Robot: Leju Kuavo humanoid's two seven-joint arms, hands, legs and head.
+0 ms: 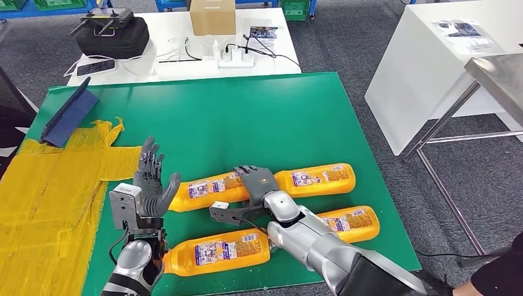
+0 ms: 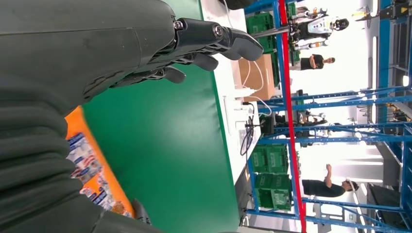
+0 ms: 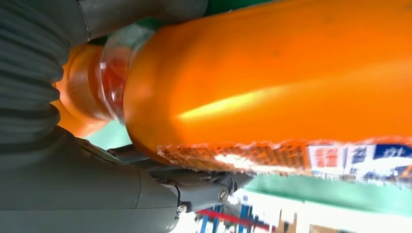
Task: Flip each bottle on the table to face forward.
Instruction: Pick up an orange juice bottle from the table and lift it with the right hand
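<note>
Several orange bottles lie on their sides on the green mat point(image 1: 247, 117). The upper-left bottle point(image 1: 324, 178) has my right hand point(image 1: 256, 183) over its right end. In the right wrist view this bottle point(image 3: 272, 82) lies between the fingers and the thumb point(image 3: 194, 194), so the hand grips it. The upper-right bottle point(image 1: 206, 188) lies just beside that hand. Two more lie nearer me, lower-left point(image 1: 222, 251) and lower-right point(image 1: 354, 223). My left hand point(image 1: 151, 185) is raised left of the bottles, fingers apart and holding nothing. The left wrist view shows a labelled bottle point(image 2: 90, 165) below that hand point(image 2: 97, 48).
Yellow sheeting point(image 1: 55, 185) covers the mat's left part, with a blue folder point(image 1: 68, 114) at its far end. Behind stands a white table point(image 1: 185, 55) with a black bag point(image 1: 114, 34), a cardboard box point(image 1: 213, 15) and a power strip point(image 1: 237, 60). A metal frame point(image 1: 456, 117) stands to the right.
</note>
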